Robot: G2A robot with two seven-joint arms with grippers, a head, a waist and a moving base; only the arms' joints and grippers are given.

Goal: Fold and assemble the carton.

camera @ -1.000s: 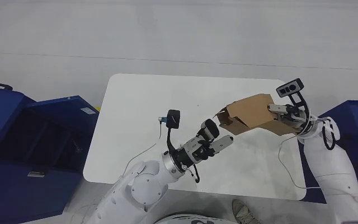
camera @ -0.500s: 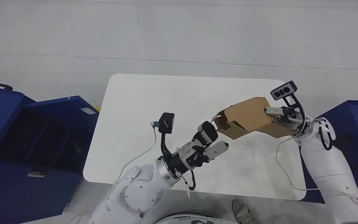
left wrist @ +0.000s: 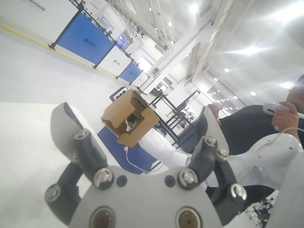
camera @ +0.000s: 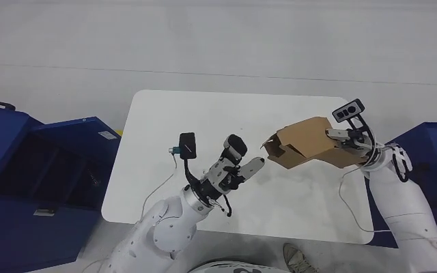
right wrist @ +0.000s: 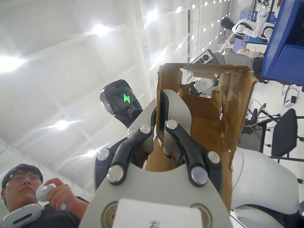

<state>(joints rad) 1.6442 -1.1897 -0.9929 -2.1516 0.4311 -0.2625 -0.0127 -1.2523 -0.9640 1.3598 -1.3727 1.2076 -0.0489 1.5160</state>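
Left arm point(camera: 171, 231) and right arm point(camera: 403, 205): glossy white rounded shells, thin white cables point(left wrist: 129, 159). Each wrist: black camera point(camera: 186, 145) on curved black bracket. Left gripper point(camera: 246, 153), right gripper point(right wrist: 159, 110): grey base plate point(left wrist: 142, 202), black links point(left wrist: 199, 160), silver screws point(left wrist: 101, 178), pale grey fingers point(left wrist: 64, 119).

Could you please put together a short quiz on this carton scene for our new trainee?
1. True or false: the left gripper is touching the carton.
2. Which gripper holds the carton? A) left B) right C) both
3. Fill in the blank: the left gripper's jaws stand ___.

Key
1. False. There is a clear gap between the left gripper and the carton's open end.
2. B. The right gripper has its jaws shut on one carton wall, one inside and one outside.
3. Open.
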